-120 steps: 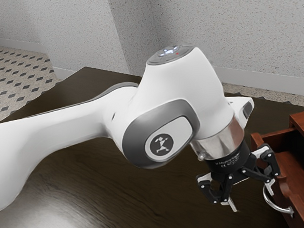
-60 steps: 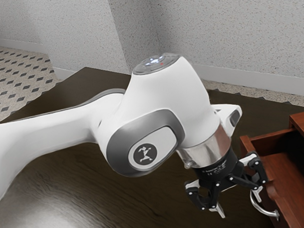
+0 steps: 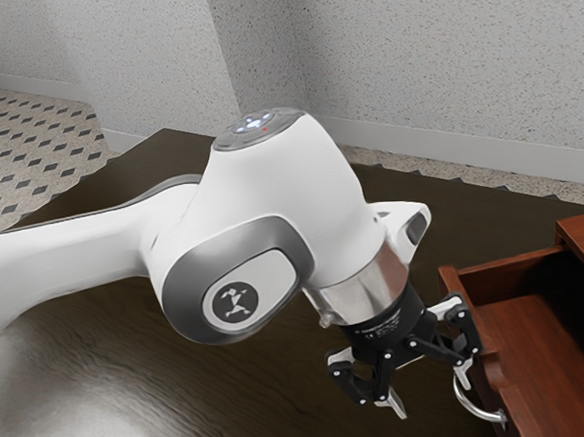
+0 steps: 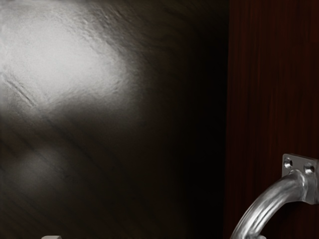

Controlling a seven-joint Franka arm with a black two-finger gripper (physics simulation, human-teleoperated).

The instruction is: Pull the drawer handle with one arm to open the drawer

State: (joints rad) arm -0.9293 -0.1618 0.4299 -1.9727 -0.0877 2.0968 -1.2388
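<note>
Reaching in from the exterior view's left over the dark wooden table, then bending down at the wrist toward the drawer at the exterior view's right. Holding the gripper low, just off the drawer's front, with fingers spread wide, clamped on nothing. Tucking the finger nearer the drawer in at the upper end of the metal handle; cannot tell whether in true contact. Leaving the other finger free over the table, apart from the handle. Found standing out from the red-brown cabinet, that drawer, with its bare inside open to view from above. Seen from the wrist: curved handle fixed by a small screwed plate to the dark red front panel, close under the hand — glossy table beside it, with a bright patch of reflected light.
</note>
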